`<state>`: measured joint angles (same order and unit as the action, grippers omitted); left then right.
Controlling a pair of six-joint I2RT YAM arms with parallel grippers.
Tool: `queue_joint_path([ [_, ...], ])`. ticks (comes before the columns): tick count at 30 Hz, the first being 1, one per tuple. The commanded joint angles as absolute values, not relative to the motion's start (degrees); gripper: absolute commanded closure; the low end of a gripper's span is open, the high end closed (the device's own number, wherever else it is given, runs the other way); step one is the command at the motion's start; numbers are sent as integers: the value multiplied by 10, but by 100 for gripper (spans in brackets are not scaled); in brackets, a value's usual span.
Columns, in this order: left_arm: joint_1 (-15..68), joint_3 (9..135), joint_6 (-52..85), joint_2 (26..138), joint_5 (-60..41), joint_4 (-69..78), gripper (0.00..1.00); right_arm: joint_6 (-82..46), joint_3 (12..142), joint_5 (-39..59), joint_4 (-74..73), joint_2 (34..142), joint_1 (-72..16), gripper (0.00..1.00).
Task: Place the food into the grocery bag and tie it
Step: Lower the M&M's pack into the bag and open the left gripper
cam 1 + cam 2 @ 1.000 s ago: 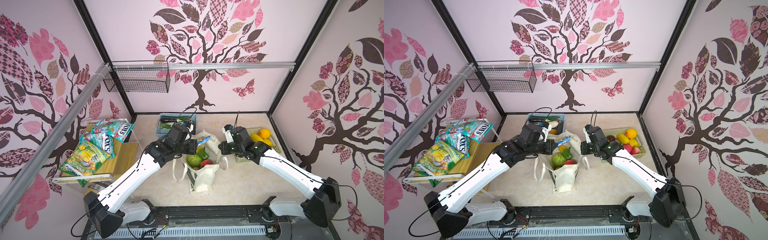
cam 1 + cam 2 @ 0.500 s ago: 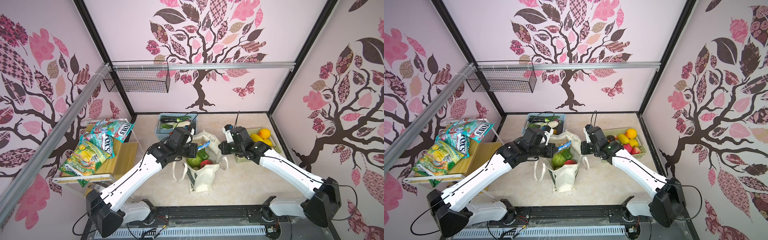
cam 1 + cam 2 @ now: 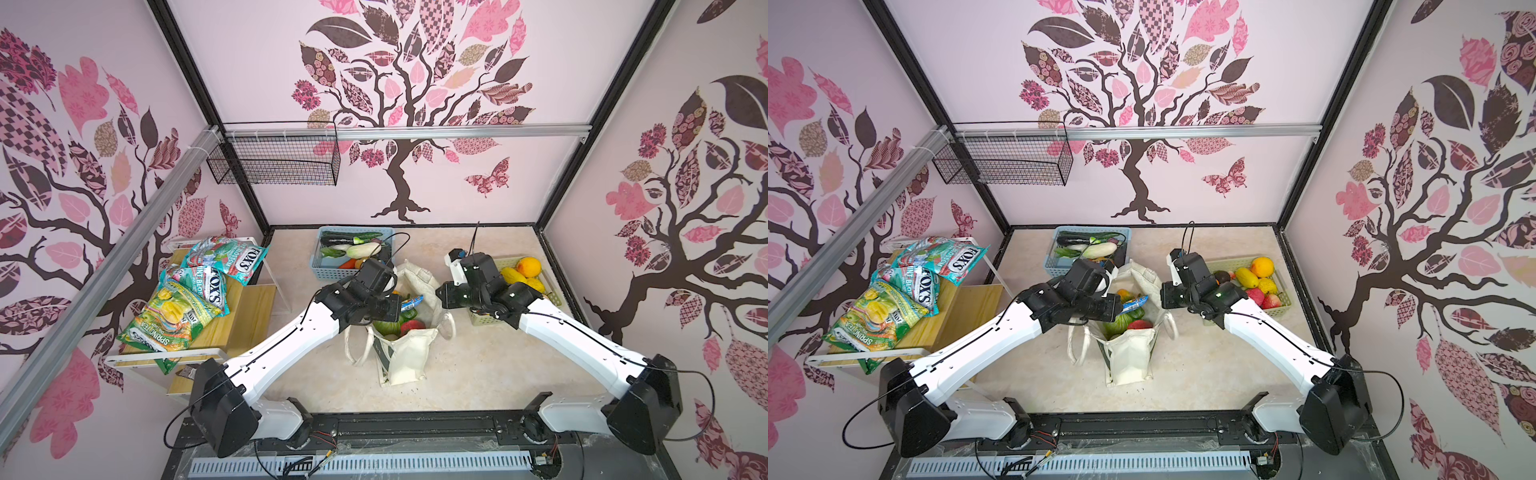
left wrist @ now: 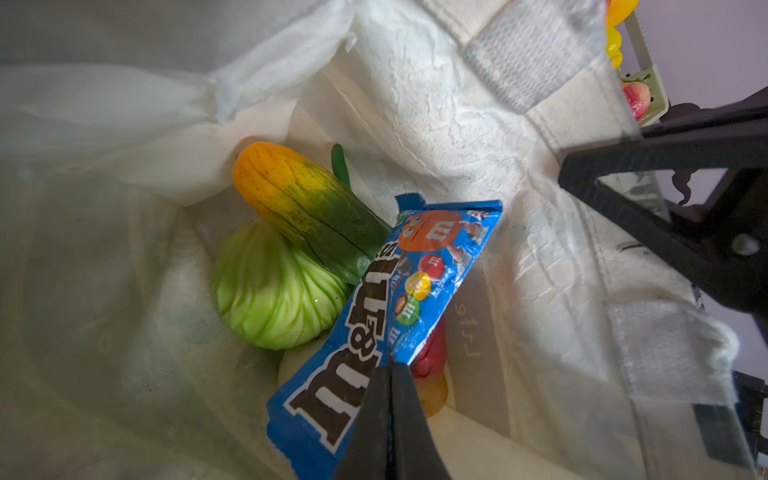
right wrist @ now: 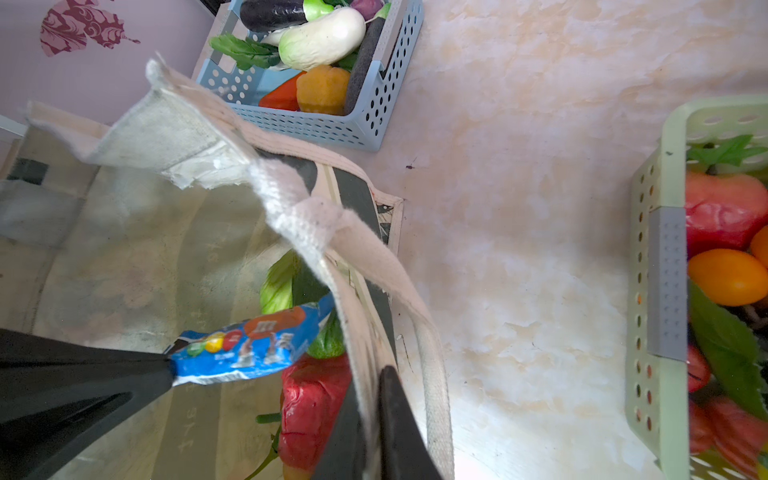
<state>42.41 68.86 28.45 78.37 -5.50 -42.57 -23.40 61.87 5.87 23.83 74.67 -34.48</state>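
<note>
The grocery bag point(image 3: 405, 353), a cream tote, stands open in the middle of the table, its handles hanging loose. My left gripper point(image 4: 390, 372) is shut on the end of a blue M&M's packet point(image 4: 399, 291) and holds it over the bag's mouth, as both top views show point(image 3: 411, 302) point(image 3: 1136, 302). My right gripper point(image 5: 370, 395) is shut on the bag's rim point(image 5: 357, 332) on the right side and holds it up. Food lies inside the bag: a green cabbage point(image 4: 270, 299), a yellow-green gourd point(image 4: 307, 203) and a red pepper point(image 5: 316, 399).
A blue basket point(image 3: 320, 266) of vegetables stands behind the bag. A pale green basket point(image 5: 665, 166) of fruit sits right of it, under my right arm. Snack bags point(image 3: 199, 291) lie on a wooden shelf at the left. A wire basket point(image 3: 274, 160) hangs on the back wall.
My left gripper has carried the packet a little nearer and lower over the bag's mouth. The right gripper has stayed on the rim.
</note>
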Motion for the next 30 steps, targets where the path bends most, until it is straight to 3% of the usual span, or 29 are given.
queue_joint_path([
  [1,430,679,280,796,-55,-414,92,-238,645,62,230,760,-345,89],
  [6,432,672,282,810,-54,-406,90,-236,641,60,230,758,-345,89],
  [19,433,691,293,800,-29,-417,55,-236,624,52,232,747,-345,89],
  [30,433,779,286,789,24,-452,43,-249,613,28,234,744,-345,89],
])
